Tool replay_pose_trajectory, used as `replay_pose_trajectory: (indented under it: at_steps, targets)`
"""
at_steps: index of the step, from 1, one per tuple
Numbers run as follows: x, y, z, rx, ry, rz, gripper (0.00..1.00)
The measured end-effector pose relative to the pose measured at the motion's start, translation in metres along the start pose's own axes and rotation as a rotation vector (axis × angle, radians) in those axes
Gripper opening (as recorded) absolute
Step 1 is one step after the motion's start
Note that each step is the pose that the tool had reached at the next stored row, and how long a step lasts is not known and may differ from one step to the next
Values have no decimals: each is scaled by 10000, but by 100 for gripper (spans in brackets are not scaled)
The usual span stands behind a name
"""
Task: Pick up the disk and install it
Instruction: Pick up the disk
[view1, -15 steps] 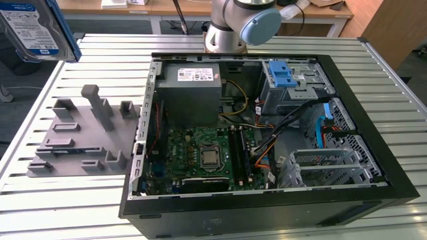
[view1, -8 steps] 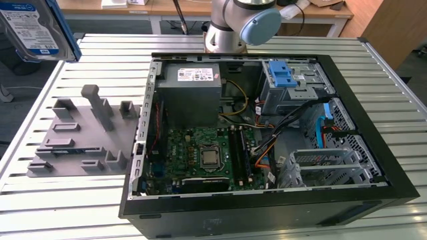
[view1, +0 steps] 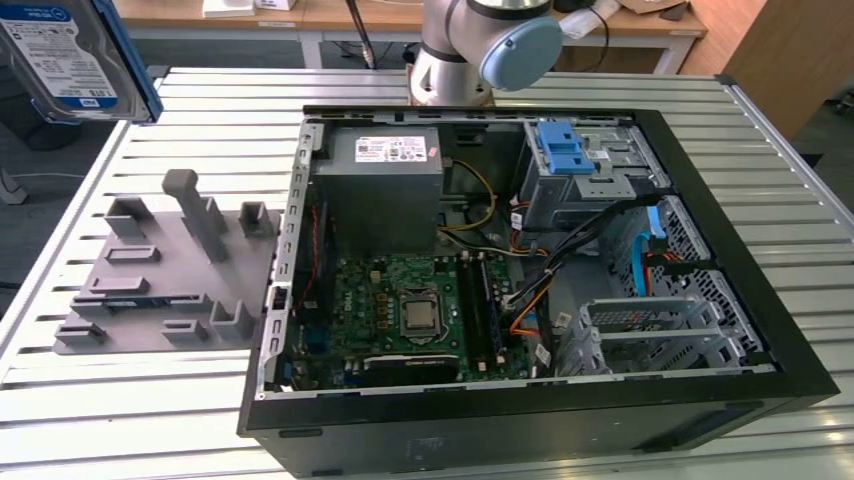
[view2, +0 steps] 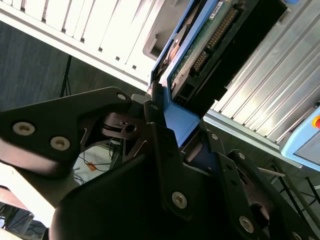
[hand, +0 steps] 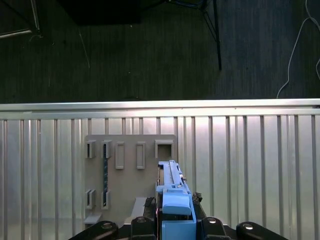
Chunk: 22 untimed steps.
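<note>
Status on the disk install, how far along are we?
Done: the pick-up. The disk is off the slatted table, held high at the exterior view's upper left. In hand: the end effector is shut on the disk's blue bracket, as both wrist views show. Left: the install itself; the disk is not yet in the open computer case.

The disk (view1: 67, 60) shows a glossy paper label on bare silver metal, edged by a smooth blue plastic bracket (hand: 176, 205). The gripper (view2: 180, 120) clamped on it is matt black with bright metal screws. The computer case (view1: 534, 420) is matt black outside and dull grey steel inside. Beside the case, a matt grey plastic fixture (view1: 160, 270) lies on the satin aluminium slatted table (view1: 107, 400).
</note>
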<state>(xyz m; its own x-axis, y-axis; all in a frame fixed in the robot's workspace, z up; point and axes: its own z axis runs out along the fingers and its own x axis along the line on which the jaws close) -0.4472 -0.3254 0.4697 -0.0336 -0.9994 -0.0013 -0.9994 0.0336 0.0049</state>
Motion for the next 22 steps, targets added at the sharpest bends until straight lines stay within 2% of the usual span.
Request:
replay_pose_trajectory:
  at_steps: [16, 22]
  targets:
    - [-1, -19, -2, -1, 0, 0, 36]
    - [-2, -60, -2, 0, 0, -1, 36]
